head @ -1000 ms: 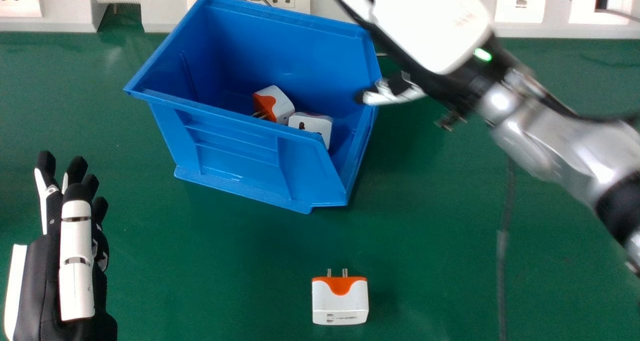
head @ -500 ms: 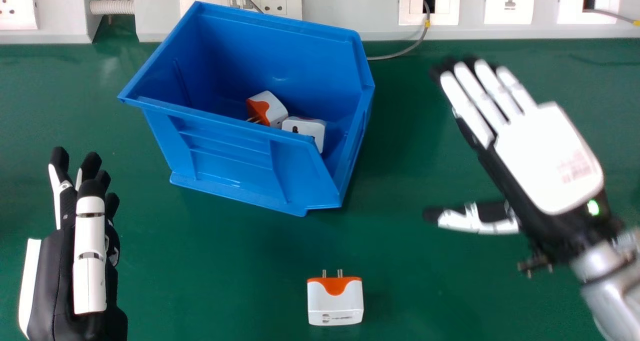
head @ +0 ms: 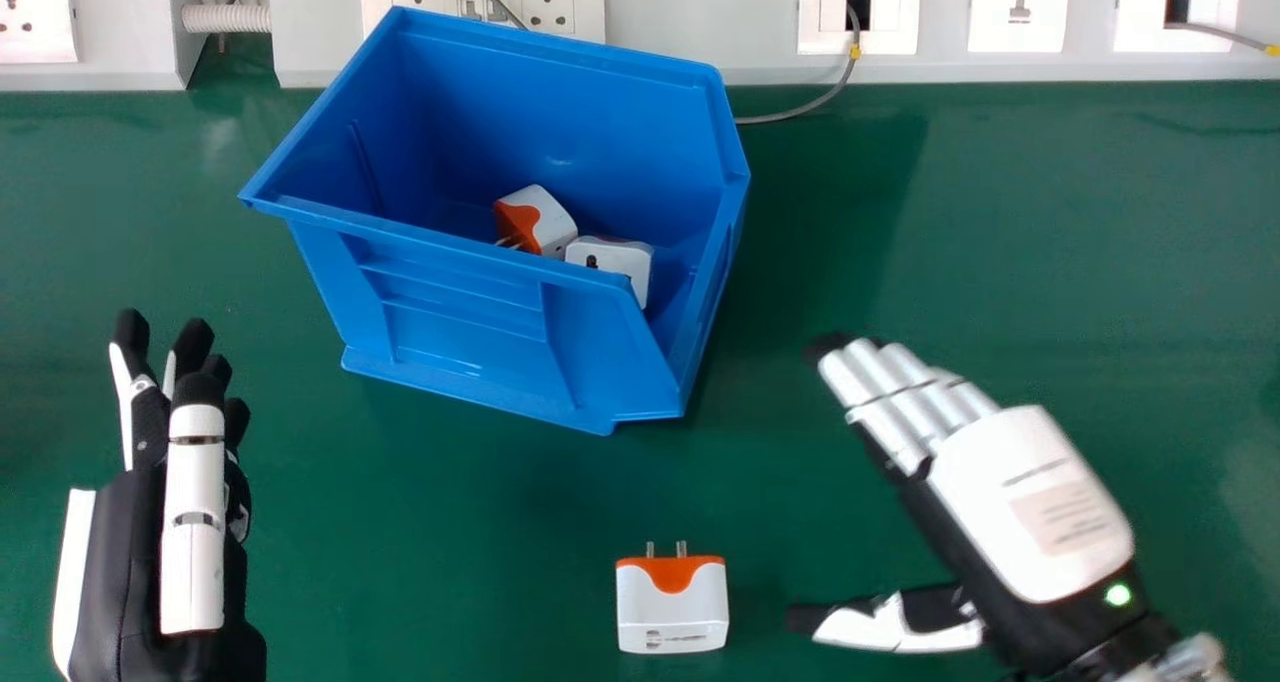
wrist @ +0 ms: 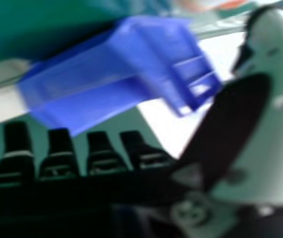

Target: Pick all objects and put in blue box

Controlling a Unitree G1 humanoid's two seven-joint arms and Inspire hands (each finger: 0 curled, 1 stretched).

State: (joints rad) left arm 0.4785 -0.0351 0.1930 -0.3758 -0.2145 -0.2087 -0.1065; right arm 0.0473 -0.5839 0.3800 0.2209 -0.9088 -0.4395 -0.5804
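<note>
I've two plug adapters [head: 553, 224] in the blue box [head: 460, 312], one adapter [head: 672, 607] to go in front; my left hand [head: 192, 532] and right hand [head: 1030, 502] sit either side, empty, thumbs and fingers extended.

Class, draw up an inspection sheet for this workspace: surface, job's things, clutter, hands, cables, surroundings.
Surface: green table.
Job's things: two adapters inside the blue box; a third adapter on the table, pins toward the box's side of the table.
Clutter: nothing seen.
Hands: left hand and right hand both open, holding nothing.
Cables: grey cable runs from a wall outlet toward the box.
Surroundings: wall trunking with sockets.
</note>
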